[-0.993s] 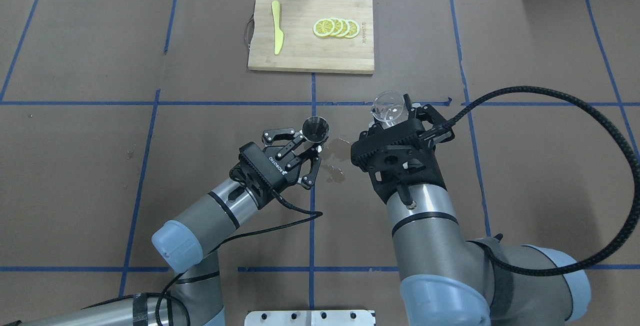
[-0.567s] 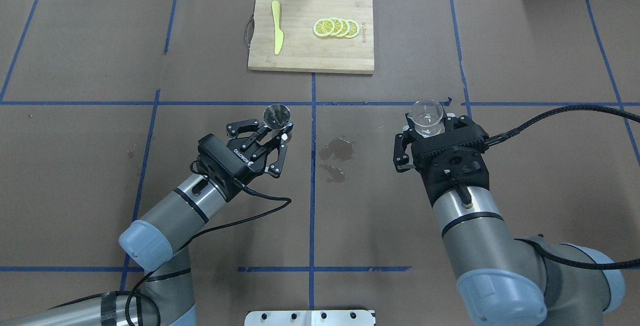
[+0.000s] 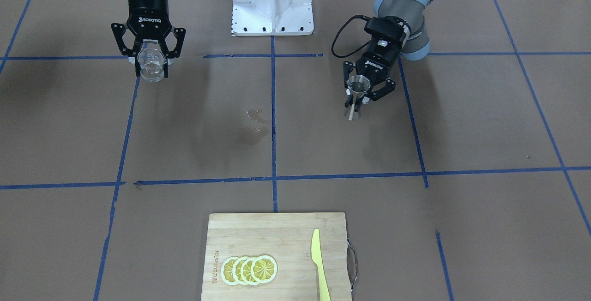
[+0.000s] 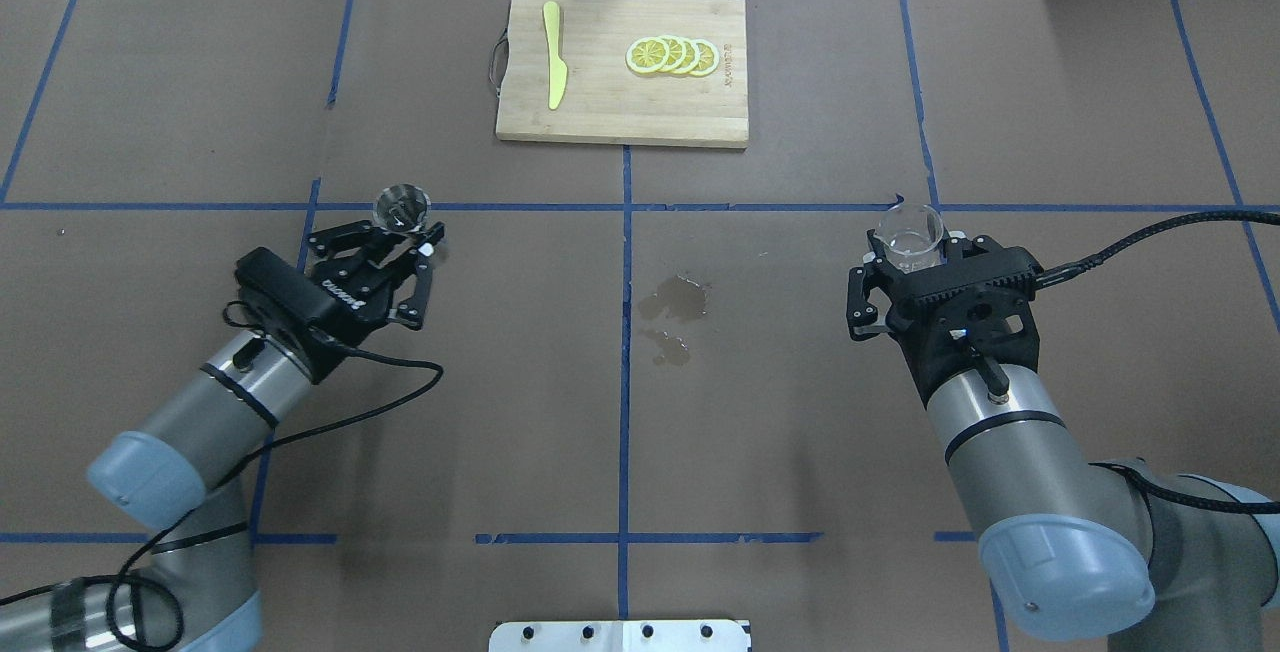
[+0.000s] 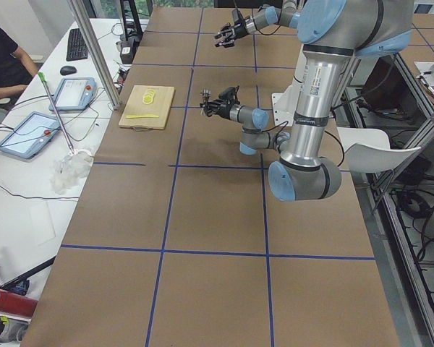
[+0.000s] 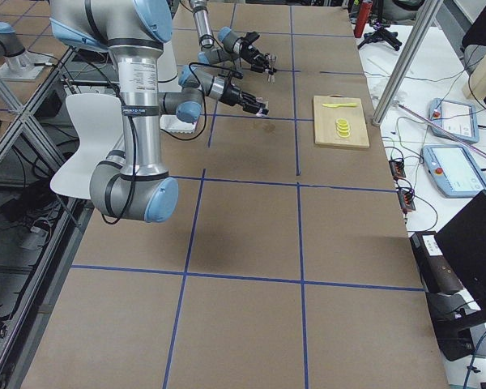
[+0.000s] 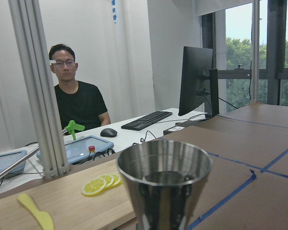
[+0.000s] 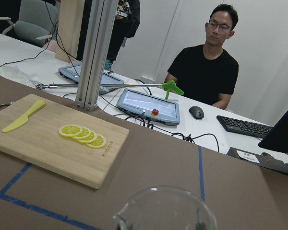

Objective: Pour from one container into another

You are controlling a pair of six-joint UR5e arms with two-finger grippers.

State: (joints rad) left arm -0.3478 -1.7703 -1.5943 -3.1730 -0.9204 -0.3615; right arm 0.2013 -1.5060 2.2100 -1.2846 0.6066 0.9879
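The steel jigger (image 4: pixel 402 206) is held upright above the table, left of centre, and my left gripper (image 4: pixel 405 230) is shut on its narrow waist. In the front-facing view the jigger (image 3: pixel 358 83) hangs in the left gripper (image 3: pixel 356 98). The left wrist view shows the jigger (image 7: pixel 165 184) close up, with dark liquid low inside. The clear glass cup (image 4: pixel 910 228) is upright on the right side, with my right gripper (image 4: pixel 912 252) shut on it. From the front, the cup (image 3: pixel 150 61) looks empty in the right gripper (image 3: pixel 151 71). Only the cup's rim (image 8: pixel 165 208) shows in the right wrist view.
A wet spill (image 4: pixel 675 300) marks the brown paper at table centre, between the arms. A wooden cutting board (image 4: pixel 600 112) at the far middle carries lemon slices (image 4: pixel 672 55) and a yellow knife (image 4: pixel 553 67). An operator (image 8: pixel 209 72) sits beyond the far edge.
The two arms have drawn apart. The left gripper carried the jigger to the left, and the right gripper carried the cup to the right, going from tilted to upright.
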